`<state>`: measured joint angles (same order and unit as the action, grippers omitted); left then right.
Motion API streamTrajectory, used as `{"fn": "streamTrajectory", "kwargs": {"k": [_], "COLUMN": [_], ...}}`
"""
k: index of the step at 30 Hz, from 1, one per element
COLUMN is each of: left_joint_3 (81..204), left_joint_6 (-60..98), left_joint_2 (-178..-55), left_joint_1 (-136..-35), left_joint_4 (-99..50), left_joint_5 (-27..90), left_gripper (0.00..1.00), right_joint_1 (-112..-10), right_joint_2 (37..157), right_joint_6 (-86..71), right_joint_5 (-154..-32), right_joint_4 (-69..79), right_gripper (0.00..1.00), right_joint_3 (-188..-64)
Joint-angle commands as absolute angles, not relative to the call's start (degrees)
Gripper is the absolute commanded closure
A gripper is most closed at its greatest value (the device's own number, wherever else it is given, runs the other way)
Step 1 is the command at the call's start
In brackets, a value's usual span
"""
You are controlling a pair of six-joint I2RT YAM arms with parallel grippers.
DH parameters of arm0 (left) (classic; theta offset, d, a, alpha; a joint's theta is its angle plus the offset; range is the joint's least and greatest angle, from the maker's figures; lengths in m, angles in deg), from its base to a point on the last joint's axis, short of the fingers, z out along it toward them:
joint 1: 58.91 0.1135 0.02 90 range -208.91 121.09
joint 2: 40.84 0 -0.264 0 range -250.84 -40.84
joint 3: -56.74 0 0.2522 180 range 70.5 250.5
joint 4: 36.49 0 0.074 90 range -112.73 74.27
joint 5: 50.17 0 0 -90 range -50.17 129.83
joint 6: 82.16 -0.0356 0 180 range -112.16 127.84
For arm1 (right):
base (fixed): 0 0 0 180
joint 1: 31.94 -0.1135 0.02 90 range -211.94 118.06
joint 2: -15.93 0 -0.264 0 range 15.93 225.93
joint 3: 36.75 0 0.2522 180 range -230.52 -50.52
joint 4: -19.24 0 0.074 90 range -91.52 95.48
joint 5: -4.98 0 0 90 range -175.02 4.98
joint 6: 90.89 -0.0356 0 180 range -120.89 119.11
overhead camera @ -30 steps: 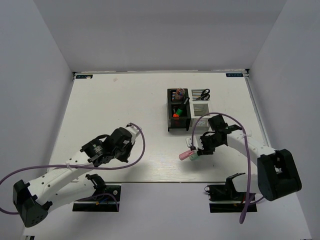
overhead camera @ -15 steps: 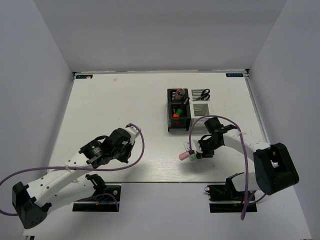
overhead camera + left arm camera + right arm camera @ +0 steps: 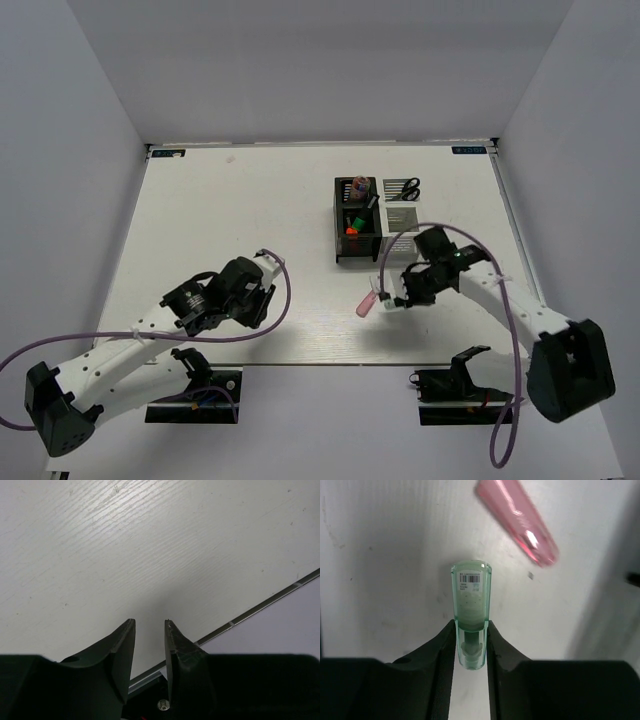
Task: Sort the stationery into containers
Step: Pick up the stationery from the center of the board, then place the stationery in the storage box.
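My right gripper (image 3: 392, 296) is shut on a mint tube (image 3: 471, 610), gripped at its lower end just above the table. A pink tube (image 3: 517, 520) lies on the table beside it, also seen from the top (image 3: 368, 303). The black organizer (image 3: 357, 250) holds green and orange pieces (image 3: 352, 224). The white organizer (image 3: 401, 216) stands at its right, with black-handled scissors (image 3: 407, 188) in its far compartment. My left gripper (image 3: 252, 304) hovers low over bare table near the front edge, jaws narrowly apart and empty (image 3: 150, 630).
The table's front edge (image 3: 260, 607) runs close past my left gripper. White walls enclose the table on the left, far and right sides. Purple cables loop over both arms.
My right gripper, holding the mint tube, has shifted slightly away from the front edge. The pink tube now lies at a steeper angle. The left arm has barely moved.
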<state>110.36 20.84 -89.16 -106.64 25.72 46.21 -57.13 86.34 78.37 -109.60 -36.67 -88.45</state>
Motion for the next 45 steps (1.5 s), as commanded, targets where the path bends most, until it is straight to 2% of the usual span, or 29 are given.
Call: {"fn": "streamTrajectory", "kwargs": {"k": [1,4,8,9,12,19,23,28,39,41,43,44,45], "left_joint_3": [110.4,110.6,110.4,110.2,110.1,110.3,110.1,110.3,110.1,110.2,110.2,110.0,110.1], "left_joint_6": [20.3,20.2,20.3,20.2,20.1,20.0,20.0,19.7,19.4,19.4,19.2,19.1,19.0], "left_joint_2": [-89.9,-90.7,-90.5,-90.3,-90.5,-90.8,-90.7,-91.2,-91.0,-91.2,-90.9,-90.9,-91.0], "left_joint_1": [-106.5,-106.5,-106.4,-106.5,-106.5,-106.5,-106.5,-106.5,-106.5,-106.5,-106.5,-106.5,-106.4], "left_joint_4": [24.8,25.2,25.2,24.9,24.9,25.3,25.3,25.4,25.5,25.5,25.2,24.4,23.9], "left_joint_5": [43.8,43.7,43.5,43.5,43.4,43.8,43.9,43.7,43.5,43.6,43.0,42.5,42.2], "left_gripper": [0.59,0.58,0.56,0.56,0.55,0.54,0.53,0.52,0.49,0.49,0.49,0.49,0.49], "right_joint_1": [-57.4,-57.2,-57.7,-57.6,-57.6,-58.4,-58.9,-59.8,-61.7,-61.7,-61.8,-61.9,-61.9], "right_joint_2": [79.4,79.7,81.0,81.6,85.6,90.6,92.4,94.3,99.7,99.9,99.7,99.7,99.4], "right_joint_6": [69.7,65.7,65.5,66.4,70.7,82.4,87.0,93.9,99.1,98.8,97.0,96.6,95.5], "right_joint_5": [-107.3,-102.7,-89.8,-79.2,-69.4,-66.3,-68.9,-73.0,-69.5,-69.6,-71.0,-70.6,-71.2], "right_joint_4": [-45.7,-50.1,-46.1,-44.5,-39.0,-25.4,-25.7,-33.4,-34.3,-34.3,-33.8,-34.2,-34.2], "right_gripper": [1.0,1.0,1.0,1.0,1.0,1.0,1.0,1.0,1.0,0.65,0.37,0.34,0.36], "right_joint_3": [-101.6,-115.1,-120.9,-121.3,-123.0,-121.5,-121.0,-120.9,-119.3,-119.4,-119.9,-120.5,-120.7]}}
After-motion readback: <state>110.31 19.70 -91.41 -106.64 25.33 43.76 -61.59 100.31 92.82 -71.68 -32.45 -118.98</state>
